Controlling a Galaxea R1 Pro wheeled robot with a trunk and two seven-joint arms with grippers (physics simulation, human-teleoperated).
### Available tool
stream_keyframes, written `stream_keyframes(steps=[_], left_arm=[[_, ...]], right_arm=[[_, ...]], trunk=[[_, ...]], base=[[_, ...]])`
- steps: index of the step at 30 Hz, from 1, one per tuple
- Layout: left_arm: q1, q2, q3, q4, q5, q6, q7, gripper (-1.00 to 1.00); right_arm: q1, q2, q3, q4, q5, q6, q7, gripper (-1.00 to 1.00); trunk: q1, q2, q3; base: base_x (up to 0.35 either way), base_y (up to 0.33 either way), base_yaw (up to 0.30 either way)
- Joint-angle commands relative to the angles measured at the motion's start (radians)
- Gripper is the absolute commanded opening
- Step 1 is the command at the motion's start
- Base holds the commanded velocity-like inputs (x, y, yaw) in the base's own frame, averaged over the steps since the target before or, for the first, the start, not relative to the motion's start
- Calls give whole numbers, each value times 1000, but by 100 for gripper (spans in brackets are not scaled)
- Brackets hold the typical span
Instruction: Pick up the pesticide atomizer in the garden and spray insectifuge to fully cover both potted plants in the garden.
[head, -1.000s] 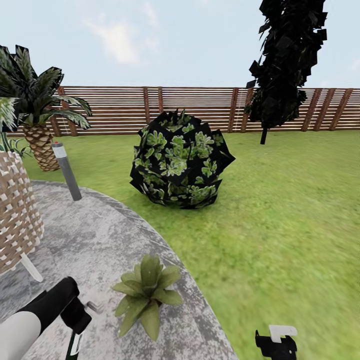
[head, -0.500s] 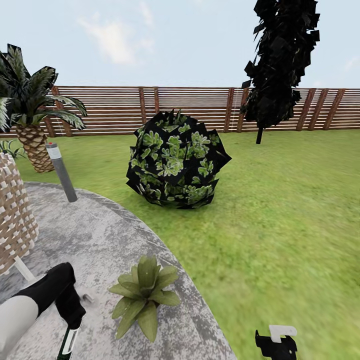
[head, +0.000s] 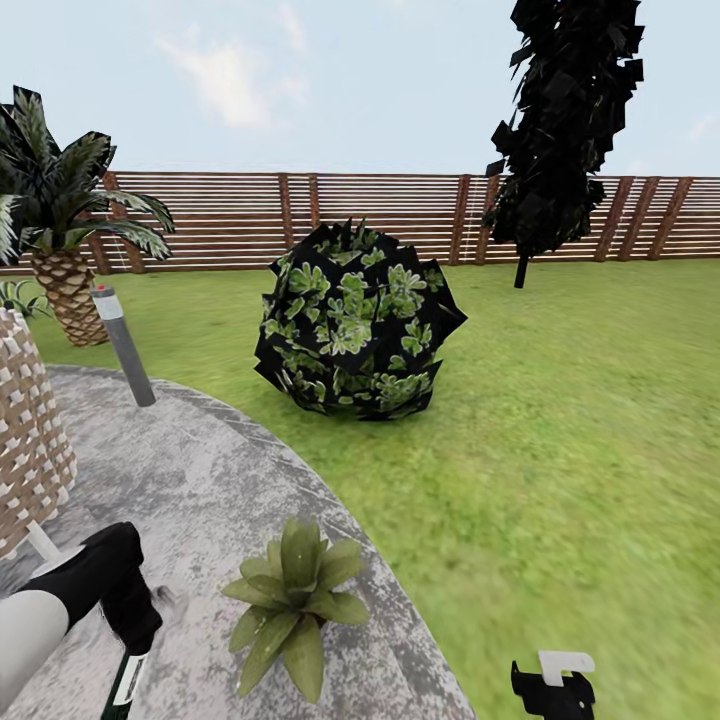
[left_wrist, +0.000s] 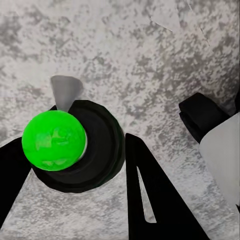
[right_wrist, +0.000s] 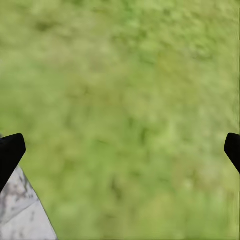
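a garden scene is shown from the robot's head: green lawn (head: 560, 430), a brown slatted fence (head: 380, 215) at the back, and a round grey paved patio (head: 200, 480) at the lower left. on the patio, near its edge, one potted plant (head: 292, 598) is seen as a small rosette of spiky green leaves; its pot is hidden under the leaves. just beside it, toward the left, the left gripper (head: 128, 640) is held low over the paving, and the pesticide atomizer (head: 124, 685) is seen hanging below it, a slim whitish body with dark ends. in the left wrist view the atomizer (left_wrist: 75, 147) is looked at end-on, a dark round cap with a bright green mark, and the dark fingers (left_wrist: 150, 190) are pressed against both of its sides, so it is judged to be clasped firmly. the right gripper (head: 552, 688) is held over the grass at the lower right, its fingertips set wide apart with nothing between them. a grey bollard light (head: 122, 343), a palm (head: 60, 230), a round dark bush (head: 355, 320) and a woven wicker stand (head: 30, 440) are also present. the spraying step is judged to be in hand. for it to be done well, the nozzle should be turned toward the rosette and held near above the leaves, the grip should be kept tight, and the spray should be swept across the whole plant. the second plant is not seen yet.
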Motion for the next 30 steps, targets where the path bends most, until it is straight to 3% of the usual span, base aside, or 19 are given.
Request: stream_keyframes(steps=[1, 3, 6, 9, 13, 15, 17, 21, 24, 25, 30], left_arm=[[-2, 0, -3, -20, -4, 9, -8, -100], [-3, -7, -3, -62, -3, 13, -13, -100], [-8, -53, -8, -112, -5, 18, -18, -100], [-9, -63, -13, -115, -6, 17, -19, -100], [2, -47, -14, -103, -7, 12, -15, -100], [7, -11, -14, -100, -6, 4, -14, -100], [12, 0, -15, -80, -7, 0, -13, -100], [14, -13, -12, -56, -8, -6, -11, -100], [14, -71, -12, -65, -10, -4, -9, -100], [14, -76, -14, -65, -10, -5, -8, -100], [27, -34, -13, -41, -9, -7, -8, -100]], right_arm=[[-1, 0, -7, 2, 11, -3, -5, 100], [-1, 0, -7, 2, 11, -3, -5, 100], [-1, 0, -7, 2, 10, -3, -5, 100], [-1, 0, -7, 2, 11, -3, -5, 100], [-1, 0, -6, 2, 11, -3, -5, 100], [-1, 0, -6, 2, 11, -3, -5, 100], [-1, 0, -6, 2, 11, -3, -5, 100], [-1, 1, -6, 2, 12, -3, -5, 100], [-1, 1, -6, 2, 11, -3, -5, 100], [-1, 1, -6, 2, 11, -3, -5, 100], [1, 1, -6, 2, 11, -3, -5, 100]], trunk=[[0, 0, -1], [0, 0, -1], [0, 0, -1], [0, 0, -1], [0, 0, -1], [0, 0, -1], [0, 0, -1], [0, 0, -1], [0, 0, -1], [0, 0, -1], [0, 0, -1]], base=[[16, 12, 0], [8, 6, 0], [1, 1, 0], [0, 0, 0], [0, 0, 0], [0, 0, 0], [0, 0, 0], [0, 0, 0], [0, 0, 0], [0, 0, 0], [0, 0, 0]])
